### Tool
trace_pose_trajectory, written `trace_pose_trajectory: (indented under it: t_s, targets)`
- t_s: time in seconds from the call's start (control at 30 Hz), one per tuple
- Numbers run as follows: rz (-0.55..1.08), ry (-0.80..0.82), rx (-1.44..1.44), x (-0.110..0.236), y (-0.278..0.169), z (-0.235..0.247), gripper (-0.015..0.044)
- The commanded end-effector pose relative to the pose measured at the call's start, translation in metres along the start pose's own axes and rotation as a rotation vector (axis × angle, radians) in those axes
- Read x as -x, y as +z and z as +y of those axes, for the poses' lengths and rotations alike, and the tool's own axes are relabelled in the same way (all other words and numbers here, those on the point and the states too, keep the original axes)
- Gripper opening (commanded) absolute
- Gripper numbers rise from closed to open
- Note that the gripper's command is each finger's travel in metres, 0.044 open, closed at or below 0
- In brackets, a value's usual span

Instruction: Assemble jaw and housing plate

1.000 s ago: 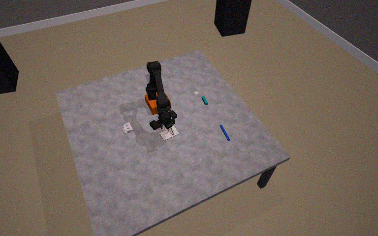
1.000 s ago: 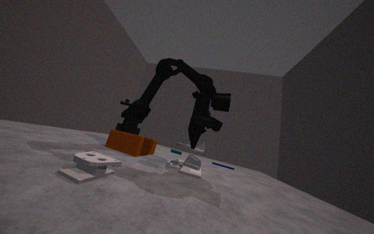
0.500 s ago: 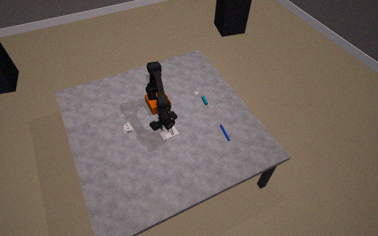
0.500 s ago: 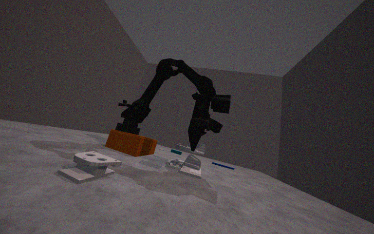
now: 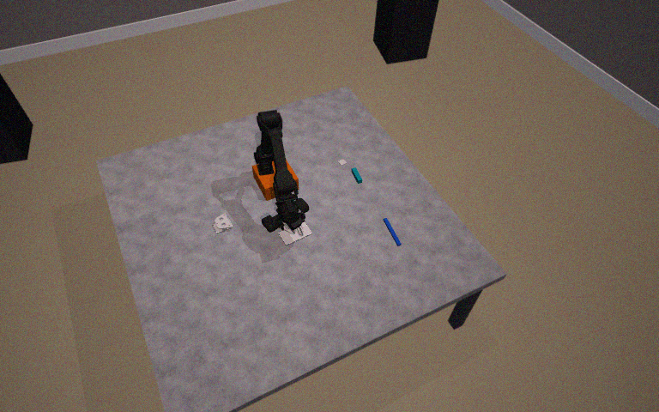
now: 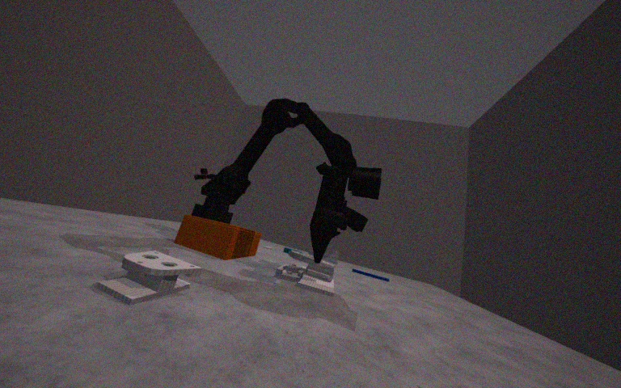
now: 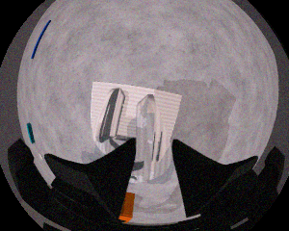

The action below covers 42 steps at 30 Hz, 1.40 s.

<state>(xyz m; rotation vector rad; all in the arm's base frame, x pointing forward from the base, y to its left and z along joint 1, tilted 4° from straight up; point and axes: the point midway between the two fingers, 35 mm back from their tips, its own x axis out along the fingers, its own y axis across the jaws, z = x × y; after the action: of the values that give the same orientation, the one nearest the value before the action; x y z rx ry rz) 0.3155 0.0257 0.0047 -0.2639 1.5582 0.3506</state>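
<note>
My gripper [image 5: 294, 227] [image 6: 318, 261] [image 7: 154, 142] points down over the pale base plate [image 5: 303, 236] [image 6: 318, 287] [image 7: 98, 98]. It is shut on the loose jaw [image 6: 299, 256] [image 7: 145, 117], a long pale piece held low over the base. The mounted jaw [image 6: 323, 272] [image 7: 117, 113] stands on the base, left of the held jaw in the wrist view. The free pin and the gear teeth's contact are hidden; I cannot tell if the held jaw touches the base. The white housing plate [image 5: 222, 221] [image 6: 154, 260], with two large holes, rests level on a separate stand [image 6: 128, 289].
The orange block [image 5: 270, 186] [image 6: 210, 238] [image 7: 128, 202] carries the arm's foot. A teal block [image 5: 356, 175] [image 7: 31, 133], a blue bar [image 5: 391, 232] [image 6: 370, 275] [image 7: 40, 38] and a small white square [image 5: 342, 162] lie off to one side on the grey table [image 5: 272, 316].
</note>
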Motion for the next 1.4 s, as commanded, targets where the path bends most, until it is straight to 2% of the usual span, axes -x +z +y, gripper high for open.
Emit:
trace_pose_trajectory:
  t_s: [0.0,0.27,1.37]
  targets:
    - [0.001,0.007,-0.003,-0.007,-0.001,0.001,0.0134]
    - [0.002,0.007,-0.003,-0.019,-0.002,0.002,0.0134]
    - [0.002,0.007,0.004,-0.025,-0.002,0.002,0.0134]
